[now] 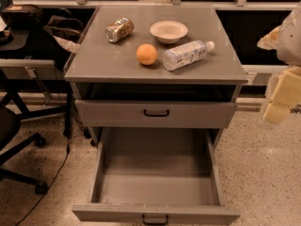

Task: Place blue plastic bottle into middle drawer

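— looking for the gripper (282, 95)? it's over at the right edge of the scene, pale and yellowish, hanging out to the right of the cabinet (94, 67), higher than the cabinet top.

— open or closed?

— open, and it doesn't have hold of anything. it's well apart from everything on the cabinet top.

— and the blue plastic bottle (185, 55)?

— lying on its side on the grey top, towards the front right. its white cap points to the back right. an orange (146, 54) sits just beside its base, on the left; whether the two touch i can't say.

— what else is up there?

— a shallow cream bowl (169, 31) just behind the bottle and the orange, and a shiny can (119, 29) on its side at the back left, apart from the rest.

— the middle drawer (155, 173)?

— pulled far out towards us, below the upper one, with its flat grey floor and low side walls in plain sight and a small black handle on the front lip. the upper drawer shows only its front panel, with a black handle of its own.

— anything beside the cabinet?

— a dark office chair (14, 140) on the speckled floor at the left.
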`<state>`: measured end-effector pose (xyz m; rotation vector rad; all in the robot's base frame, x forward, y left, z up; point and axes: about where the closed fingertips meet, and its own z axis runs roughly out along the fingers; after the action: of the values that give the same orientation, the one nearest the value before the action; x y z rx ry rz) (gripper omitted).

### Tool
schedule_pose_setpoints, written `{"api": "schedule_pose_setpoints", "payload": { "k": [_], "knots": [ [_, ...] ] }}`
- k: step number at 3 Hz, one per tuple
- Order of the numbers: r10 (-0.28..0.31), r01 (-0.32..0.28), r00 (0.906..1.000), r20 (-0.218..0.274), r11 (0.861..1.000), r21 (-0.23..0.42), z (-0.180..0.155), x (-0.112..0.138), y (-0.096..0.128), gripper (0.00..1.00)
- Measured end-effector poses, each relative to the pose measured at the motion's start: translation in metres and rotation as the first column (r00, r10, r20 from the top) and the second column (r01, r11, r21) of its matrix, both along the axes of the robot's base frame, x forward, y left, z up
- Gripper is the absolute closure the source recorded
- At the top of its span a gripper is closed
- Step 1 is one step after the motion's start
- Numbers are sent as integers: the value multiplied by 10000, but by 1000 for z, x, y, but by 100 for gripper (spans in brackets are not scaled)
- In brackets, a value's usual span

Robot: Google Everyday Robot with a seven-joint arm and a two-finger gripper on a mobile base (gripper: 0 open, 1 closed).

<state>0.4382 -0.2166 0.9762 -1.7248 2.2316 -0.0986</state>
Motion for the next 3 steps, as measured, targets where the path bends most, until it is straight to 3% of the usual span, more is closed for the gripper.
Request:
{"api": "schedule_pose_setpoints", "payload": {
  "k": [1, 2, 3],
  "knots": [
    [117, -117, 9999, 47, 9999, 7, 1, 1, 1, 0],
    [1140, -1144, 9932, 220, 9933, 139, 5, 15, 4, 0],
    [2437, -2446, 9695, 244, 9686, 437, 5, 37, 6, 0]
  ]
}}
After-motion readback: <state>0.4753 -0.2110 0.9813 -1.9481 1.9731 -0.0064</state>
